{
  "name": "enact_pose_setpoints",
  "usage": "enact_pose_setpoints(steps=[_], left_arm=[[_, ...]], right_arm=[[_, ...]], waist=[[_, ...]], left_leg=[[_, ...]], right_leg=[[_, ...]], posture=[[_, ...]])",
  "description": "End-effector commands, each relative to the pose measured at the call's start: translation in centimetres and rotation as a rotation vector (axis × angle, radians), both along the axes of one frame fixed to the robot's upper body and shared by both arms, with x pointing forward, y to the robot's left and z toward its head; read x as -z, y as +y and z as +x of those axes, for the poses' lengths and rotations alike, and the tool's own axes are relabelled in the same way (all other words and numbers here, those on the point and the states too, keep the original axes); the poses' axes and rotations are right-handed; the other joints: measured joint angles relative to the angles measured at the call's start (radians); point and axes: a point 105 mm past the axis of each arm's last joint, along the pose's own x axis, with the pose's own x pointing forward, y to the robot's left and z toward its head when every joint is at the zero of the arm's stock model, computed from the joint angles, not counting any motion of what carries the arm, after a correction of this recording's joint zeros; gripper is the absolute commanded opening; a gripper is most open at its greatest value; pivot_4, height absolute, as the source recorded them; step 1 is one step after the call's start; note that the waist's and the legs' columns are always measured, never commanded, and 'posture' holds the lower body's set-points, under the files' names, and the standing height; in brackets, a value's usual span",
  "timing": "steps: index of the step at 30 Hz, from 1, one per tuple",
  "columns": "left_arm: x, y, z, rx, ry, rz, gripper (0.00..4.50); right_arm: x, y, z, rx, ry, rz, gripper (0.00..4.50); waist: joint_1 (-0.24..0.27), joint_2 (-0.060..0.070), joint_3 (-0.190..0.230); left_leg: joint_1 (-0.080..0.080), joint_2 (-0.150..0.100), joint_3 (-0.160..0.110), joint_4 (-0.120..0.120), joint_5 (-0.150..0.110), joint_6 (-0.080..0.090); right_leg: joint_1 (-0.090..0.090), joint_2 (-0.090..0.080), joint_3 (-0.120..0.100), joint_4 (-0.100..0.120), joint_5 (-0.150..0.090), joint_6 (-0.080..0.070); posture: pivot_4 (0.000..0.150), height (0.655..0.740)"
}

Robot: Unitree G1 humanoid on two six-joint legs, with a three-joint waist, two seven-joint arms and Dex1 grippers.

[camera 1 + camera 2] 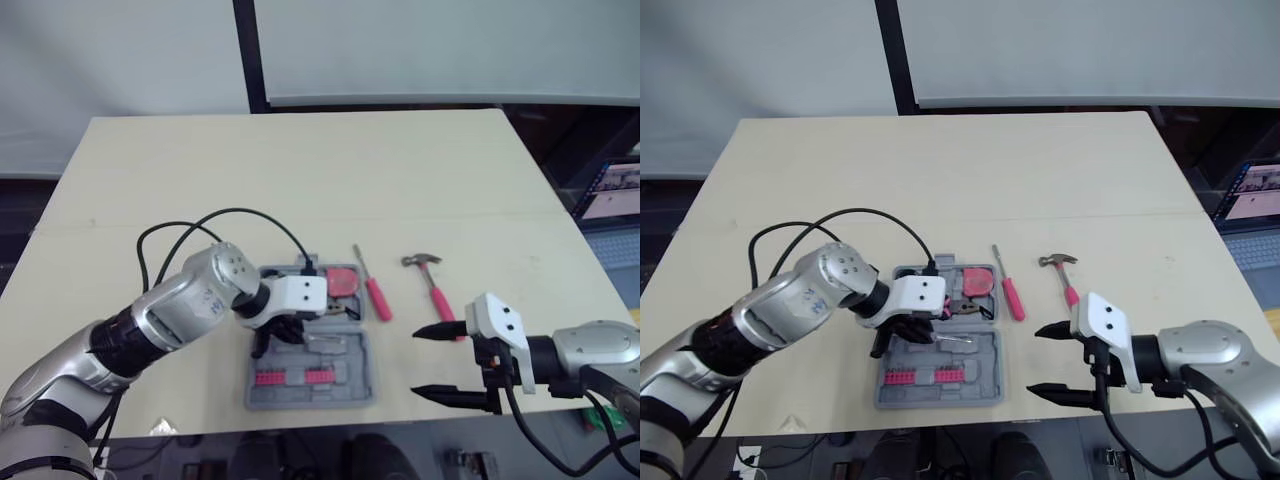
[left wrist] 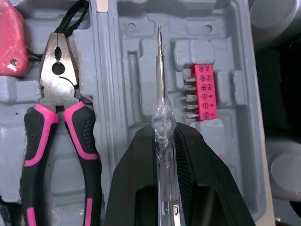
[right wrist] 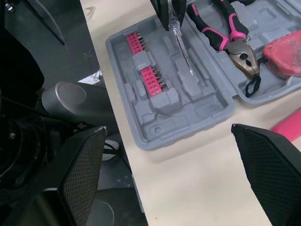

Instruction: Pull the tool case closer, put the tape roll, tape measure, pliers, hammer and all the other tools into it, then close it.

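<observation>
The grey tool case (image 1: pixel 352 388) lies open at the table's near edge, holding black-and-pink pliers (image 2: pixel 59 108), a red tape measure (image 2: pixel 11 42) and red bit strips (image 2: pixel 203 92). My left gripper (image 2: pixel 164 129) hangs over the case, shut on a clear-handled screwdriver (image 2: pixel 161 84) whose tip points along the lower tray. On the table to the right of the case lie a red-handled screwdriver (image 1: pixel 376 295) and a pink-handled hammer (image 1: pixel 432 285). My right gripper (image 1: pixel 414 362) stands open just in front of the hammer's handle end, with nothing between its fingers (image 3: pixel 80 174).
The case sits close to the table's front edge (image 1: pixel 300 418). A black cable (image 1: pixel 200 225) loops over the table behind my left arm. Bare tabletop stretches across the far half (image 1: pixel 320 170).
</observation>
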Motion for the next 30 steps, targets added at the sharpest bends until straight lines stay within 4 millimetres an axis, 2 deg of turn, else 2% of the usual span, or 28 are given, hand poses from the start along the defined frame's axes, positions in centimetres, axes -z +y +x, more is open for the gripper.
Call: enact_pose_setpoints(steps=[1,7,17,23,30], left_arm=[[-0.2,0.2,0.5,-0.002,-0.047,0.03,0.05],[0.3,1.0,0.3,0.025,-0.051,0.079,0.05],[2.2,1.0,0.9,0.023,-0.073,0.122,0.05],[2.2,0.3,1.1,0.007,-0.072,0.106,0.05],[2.7,-0.3,0.1,0.044,-0.052,0.132,0.05]], right_arm=[[-1.0,0.2,-0.3,-0.011,-0.043,0.004,4.5],[-0.8,0.2,-0.1,0.003,-0.045,0.006,4.5],[-0.7,0.3,0.0,0.015,-0.047,0.016,4.5],[-0.7,0.4,-0.1,0.018,-0.046,0.022,4.5],[-0.6,0.5,-0.1,0.023,-0.05,0.029,4.5]], waist=[[-0.001,0.0,0.0],[0.0,0.0,0.0],[0.002,0.0,0.0],[0.002,0.0,0.0],[0.001,0.0,0.0]], left_leg=[[0.0,0.0,0.0,0.0,0.0,0.0],[0.0,0.0,0.0,0.0,0.0,0.0],[0.0,0.0,-0.001,0.001,0.0,0.0],[0.0,0.0,-0.001,0.002,0.0,0.0],[0.0,0.0,-0.002,0.004,0.0,0.0]], right_leg=[[0.0,0.0,0.0,0.0,0.0,0.0],[0.0,0.0,-0.001,0.0,0.0,0.0],[0.001,0.0,-0.001,0.0,0.0,0.0],[0.001,0.0,-0.001,0.001,0.0,0.0],[0.002,0.0,-0.002,0.003,0.0,0.0]], posture=[[0.15,0.74],[0.15,0.74],[0.15,0.74],[0.15,0.74],[0.15,0.74]])
